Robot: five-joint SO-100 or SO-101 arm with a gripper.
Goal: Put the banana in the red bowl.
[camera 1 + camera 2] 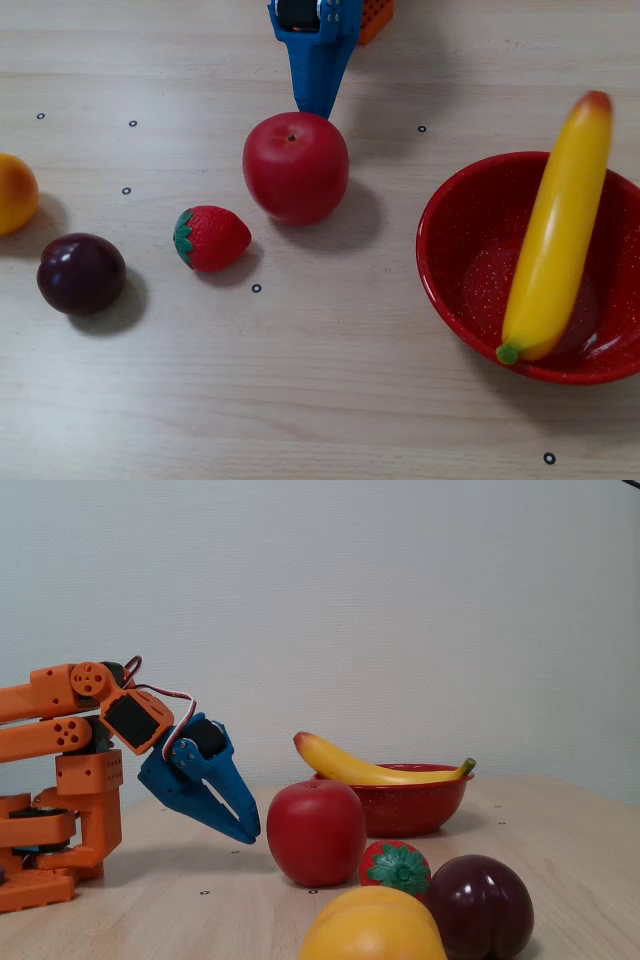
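The yellow banana [558,232] lies across the red bowl [455,262] at the right, its green tip at the near rim and its reddish tip over the far rim. In a fixed view from the side, the banana [360,767] rests on the bowl [410,805]. My blue gripper [317,105] hangs just behind the red apple [296,165], well left of the bowl. Seen from the side, the gripper [250,835] points down at the table, fingers together with nothing between them.
A strawberry [212,238], a dark plum [81,273] and an orange-yellow fruit [15,193] lie left of the apple. The orange arm base [50,820] stands at the left in a fixed view. Small black dots mark the tabletop.
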